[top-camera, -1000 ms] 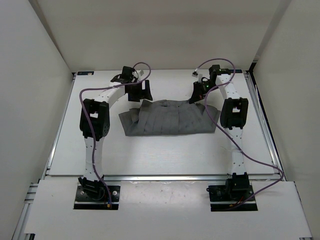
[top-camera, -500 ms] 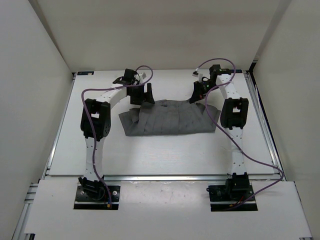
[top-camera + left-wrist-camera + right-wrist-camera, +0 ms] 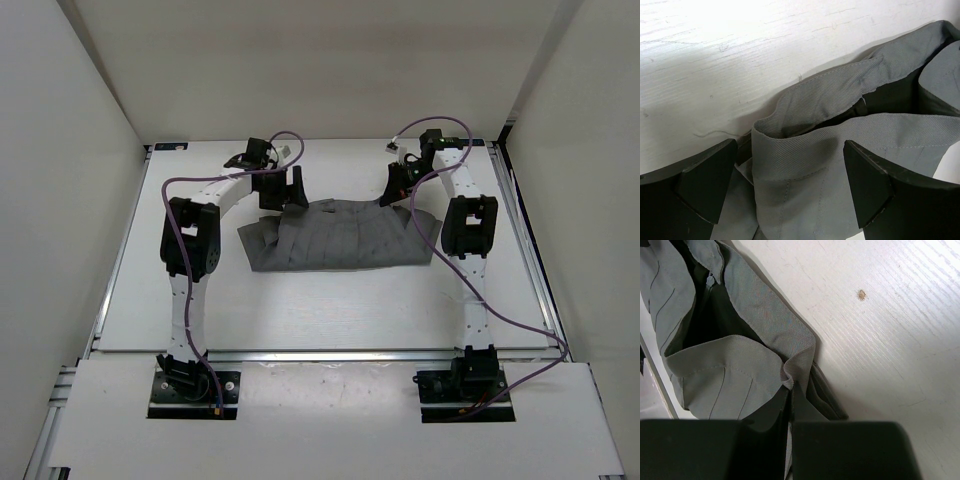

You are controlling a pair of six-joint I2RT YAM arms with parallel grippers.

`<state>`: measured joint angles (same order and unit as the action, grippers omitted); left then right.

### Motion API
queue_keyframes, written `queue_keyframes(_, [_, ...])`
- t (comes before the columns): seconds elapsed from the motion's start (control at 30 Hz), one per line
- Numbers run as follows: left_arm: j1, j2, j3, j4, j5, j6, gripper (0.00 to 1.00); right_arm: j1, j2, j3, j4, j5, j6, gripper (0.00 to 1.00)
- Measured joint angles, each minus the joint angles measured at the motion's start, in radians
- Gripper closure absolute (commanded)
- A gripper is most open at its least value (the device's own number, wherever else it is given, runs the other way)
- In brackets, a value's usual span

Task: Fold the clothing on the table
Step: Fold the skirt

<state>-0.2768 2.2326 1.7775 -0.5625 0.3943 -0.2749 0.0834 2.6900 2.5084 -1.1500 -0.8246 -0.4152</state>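
On the large flat white table (image 3: 330, 310), the left black two-finger gripper (image 3: 789, 165) stands spread wide astride the far-left edge of the plain mid-grey pleated fabric clothing (image 3: 340, 238), which lies mid-table between both arms, while the right black two-finger gripper (image 3: 790, 400) is pressed together, pinching its far-right edge.

1. Top external: set high above and behind the arm bases, looking down from afar over the whole table (image 3: 330, 310)
2. Left wrist: very near, looking past the left gripper (image 3: 790, 175) onto the clothing (image 3: 805, 150)
3. Right wrist: just as near, looking past the right gripper (image 3: 790, 405)
4. All three views share the clothing's far edge and the white tabletop beside it
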Motion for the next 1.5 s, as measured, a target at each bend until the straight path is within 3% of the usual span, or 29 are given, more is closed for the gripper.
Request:
queue_keyframes(0.07, [0.000,0.000,0.000,0.002,0.006,0.002,0.03,0.000,0.000,0.000,0.000,0.000,0.001,1.00])
queue_keyframes(0.1, [0.000,0.000,0.000,0.003,0.008,0.002,0.19,0.000,0.000,0.000,0.000,0.000,0.001,1.00])
queue_keyframes(0.13, [-0.001,0.000,0.000,0.004,0.011,-0.002,0.53,0.000,0.000,0.000,0.000,0.000,0.001,1.00])
queue_keyframes(0.17, [-0.001,0.000,0.000,0.006,0.016,-0.008,0.96,0.000,0.000,0.000,0.000,0.000,0.001,1.00])
queue_keyframes(0.2, [0.000,0.000,0.000,0.010,0.022,-0.013,1.00,0.000,0.000,0.000,0.000,0.002,0.001,0.99])
queue_keyframes(0.87, [0.033,-0.002,-0.024,0.048,0.068,-0.049,1.00,-0.001,0.000,0.004,-0.002,0.014,0.029,1.00])
queue_keyframes(1.17, [0.042,-0.051,-0.145,0.078,0.078,-0.067,1.00,-0.059,0.000,0.142,-0.093,0.009,0.066,1.00])
queue_keyframes(1.33, [0.033,-0.136,-0.233,0.124,0.105,-0.083,0.91,-0.090,-0.021,0.130,-0.151,-0.019,0.070,1.00])
queue_keyframes(1.5, [0.023,-0.200,-0.261,0.166,0.119,-0.100,0.79,-0.119,-0.113,-0.013,-0.170,-0.024,0.071,1.00])
